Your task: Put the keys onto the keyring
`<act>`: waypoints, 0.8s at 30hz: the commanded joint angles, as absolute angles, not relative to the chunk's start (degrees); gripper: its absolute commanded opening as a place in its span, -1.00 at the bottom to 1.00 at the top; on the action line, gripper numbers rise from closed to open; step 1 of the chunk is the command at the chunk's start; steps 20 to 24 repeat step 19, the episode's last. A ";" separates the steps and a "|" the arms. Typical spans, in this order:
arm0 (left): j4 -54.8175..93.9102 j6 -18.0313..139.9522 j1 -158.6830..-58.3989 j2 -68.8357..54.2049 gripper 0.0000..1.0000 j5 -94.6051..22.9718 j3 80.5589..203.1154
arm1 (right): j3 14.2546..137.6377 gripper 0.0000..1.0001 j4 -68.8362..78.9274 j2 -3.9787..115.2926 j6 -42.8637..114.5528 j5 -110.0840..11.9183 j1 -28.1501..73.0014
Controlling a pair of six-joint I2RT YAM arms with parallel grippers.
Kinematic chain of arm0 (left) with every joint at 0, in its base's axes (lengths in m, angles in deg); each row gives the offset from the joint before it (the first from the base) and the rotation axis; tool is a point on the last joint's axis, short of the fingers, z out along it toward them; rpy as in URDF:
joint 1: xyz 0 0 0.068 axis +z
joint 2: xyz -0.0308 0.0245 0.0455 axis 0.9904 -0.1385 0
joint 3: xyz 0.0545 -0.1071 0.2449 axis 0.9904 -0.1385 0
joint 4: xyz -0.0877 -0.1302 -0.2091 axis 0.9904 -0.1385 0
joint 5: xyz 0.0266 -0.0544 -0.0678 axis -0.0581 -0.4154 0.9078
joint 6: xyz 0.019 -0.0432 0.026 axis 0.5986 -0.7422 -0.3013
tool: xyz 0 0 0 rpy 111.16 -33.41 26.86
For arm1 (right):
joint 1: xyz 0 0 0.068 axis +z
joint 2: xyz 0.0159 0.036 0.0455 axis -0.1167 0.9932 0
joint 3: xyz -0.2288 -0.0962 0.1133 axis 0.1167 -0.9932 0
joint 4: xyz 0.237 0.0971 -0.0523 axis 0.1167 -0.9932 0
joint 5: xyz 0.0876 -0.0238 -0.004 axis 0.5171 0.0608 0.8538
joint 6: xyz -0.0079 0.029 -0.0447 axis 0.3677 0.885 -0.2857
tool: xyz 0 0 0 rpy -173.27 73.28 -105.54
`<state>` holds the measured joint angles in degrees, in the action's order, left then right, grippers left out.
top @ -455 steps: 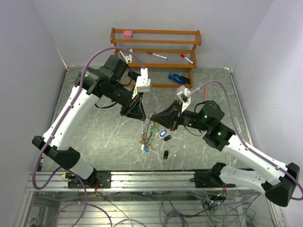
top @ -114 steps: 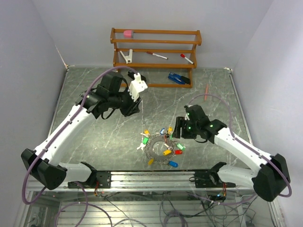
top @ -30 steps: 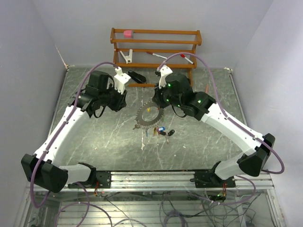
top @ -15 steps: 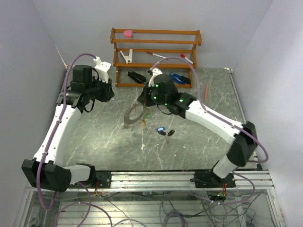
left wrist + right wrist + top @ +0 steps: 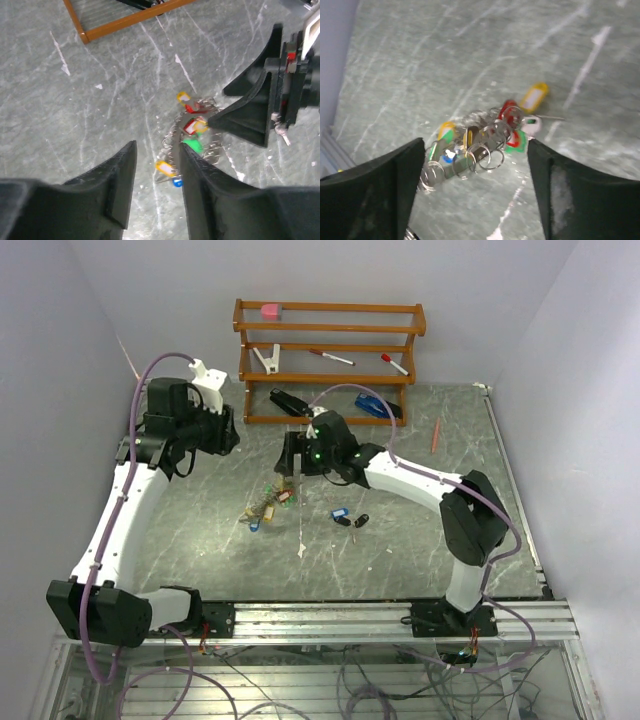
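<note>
Nearest the arm bases, on the grey marbled table (image 5: 200, 540), a blue key (image 5: 340, 513) and a black key (image 5: 360, 521) are lying loose, just beside each other and well apart from both pincers. A little to their left the keyring (image 5: 264, 506) is lying on the table in a collapsed heap, its wire coils bunching with red, yellow, green and blue tags. Neither arm is touching it.

Just beyond the heap the right gripper (image 5: 291, 454) is hanging above the table. In its wrist view its fingers (image 5: 385, 190) are standing wide apart, released and gripping nothing, with the heap showing on the table below the gap.

Farther left and back the left gripper (image 5: 222, 430) is hovering, raised off the table. In its wrist view its fingers (image 5: 117, 172) are leaving a narrow gap between them, released and empty, and are pointing down towards the keyring.

Beyond the grippers a black object (image 5: 288, 402) and a blue object (image 5: 375, 405) are lying at the foot of a wooden rack (image 5: 330, 308), and a thin orange stick (image 5: 436, 435) is lying off to the right. The rack is carrying a pink block (image 5: 270, 311), a white clip (image 5: 266, 358) and two red-capped pens (image 5: 330, 357)
</note>
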<state>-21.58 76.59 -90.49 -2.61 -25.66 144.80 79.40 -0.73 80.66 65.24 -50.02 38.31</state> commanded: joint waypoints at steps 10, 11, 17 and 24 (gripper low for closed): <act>-17.51 74.59 -89.95 -0.84 0.99 -29.71 142.73 | 79.32 0.99 -21.62 63.48 52.36 -77.93 33.19; -17.27 74.38 -89.95 -0.93 0.99 -29.72 142.54 | 77.12 0.99 -21.40 61.15 51.46 -80.06 33.31; -15.67 72.62 -89.95 -1.07 0.99 -29.92 140.37 | 66.87 0.99 -17.58 47.44 51.59 -79.83 33.28; -15.29 72.46 -89.95 -0.95 0.99 -30.58 139.78 | 65.23 0.99 -16.69 44.79 51.97 -79.75 33.34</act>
